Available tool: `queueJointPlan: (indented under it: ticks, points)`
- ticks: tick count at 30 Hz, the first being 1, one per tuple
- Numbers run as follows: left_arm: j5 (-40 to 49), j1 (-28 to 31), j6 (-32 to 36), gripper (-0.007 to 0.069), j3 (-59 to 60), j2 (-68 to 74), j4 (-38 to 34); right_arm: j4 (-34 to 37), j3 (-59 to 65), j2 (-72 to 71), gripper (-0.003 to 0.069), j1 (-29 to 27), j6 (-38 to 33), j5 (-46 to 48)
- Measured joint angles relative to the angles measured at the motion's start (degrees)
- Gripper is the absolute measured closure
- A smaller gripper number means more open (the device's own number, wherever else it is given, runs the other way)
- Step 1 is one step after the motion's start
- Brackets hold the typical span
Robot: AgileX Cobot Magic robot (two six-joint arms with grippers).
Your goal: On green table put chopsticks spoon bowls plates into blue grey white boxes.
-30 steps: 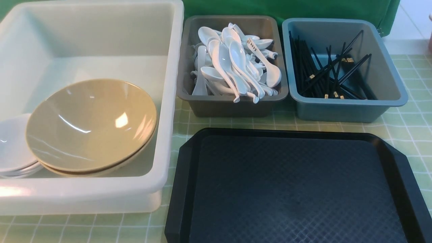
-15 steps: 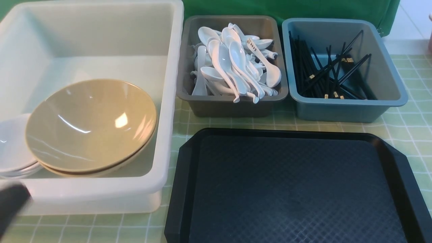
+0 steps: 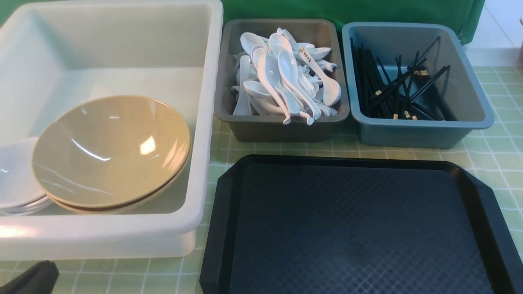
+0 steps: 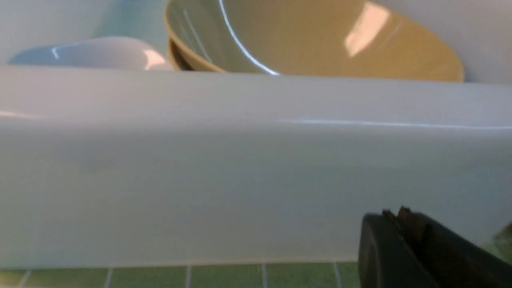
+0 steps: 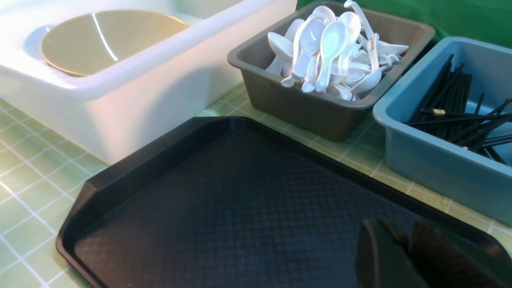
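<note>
Left gripper (image 4: 404,224): low at the near-left corner of the table (image 3: 494,155), just outside the white box's (image 3: 102,237) front wall. Jaws clenched, nothing between them. In the front view only a dark tip shows at the bottom-left edge.

White box: holds the bowls (image 3: 110,151), stacked, tan, sitting toward the near-left. Plates (image 3: 16,179) stacked beside them at far left, partly under the bowl rim. Rest of box floor bare.

Grey box (image 3: 282,126): piled w/ white spoons. The marked spoon (image 3: 320,75) lies on top at the right of the pile, dark writing on its handle visible.

Black tray (image 3: 351,228): centre-near, in front of the grey and blue boxes. Nothing on it.

Blue box (image 3: 421,130): chopsticks (image 3: 398,87) inside, loose and crossed, mostly along its left side.

Right gripper (image 5: 404,252): hangs over the tray's near-right part, seen only in the right wrist view. Jaws look close together w/ a slim gap; nothing seen held. Whether fully closed: cannot tell.

Assessment: no tableware remains on cloth or tray in any view. All item types sit in a box. Judged complete or very near it; nothing evident left to pick up.
</note>
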Motion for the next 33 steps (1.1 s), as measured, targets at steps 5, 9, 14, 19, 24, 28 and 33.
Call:
queueJointPlan:
  ticks: [5,9,14,19,24,28,33]
  points:
    - [-0.7,2.1,0.1,0.0626,0.1,0.0,-0.4,0.0,0.0,0.0,0.0538,0.0,0.0,0.0]
    - [-1.1,2.1,0.1,0.0626,0.2,0.0,-0.8,0.0,0.0,0.0,0.0534,0.0,0.0,0.0]
    - [-1.2,2.1,0.1,0.0626,0.2,0.0,-0.8,0.0,0.0,0.0,0.0529,0.0,0.0,0.0]
    - [-1.3,2.1,0.0,0.0626,0.2,0.0,-0.8,0.0,0.0,0.0,0.0527,0.0,0.0,0.0]
    - [-1.4,2.1,-0.3,0.0626,0.2,0.0,-0.8,0.0,0.1,0.0,0.052,-0.2,0.0,0.0]
    - [-1.4,2.1,-0.4,0.0626,0.2,0.0,-0.8,0.1,0.1,-0.1,0.0516,-7.6,0.0,0.1]
    - [-1.4,2.1,-0.4,0.0626,0.2,0.0,-0.8,0.1,0.4,-0.4,0.0516,-21.2,0.0,0.4]
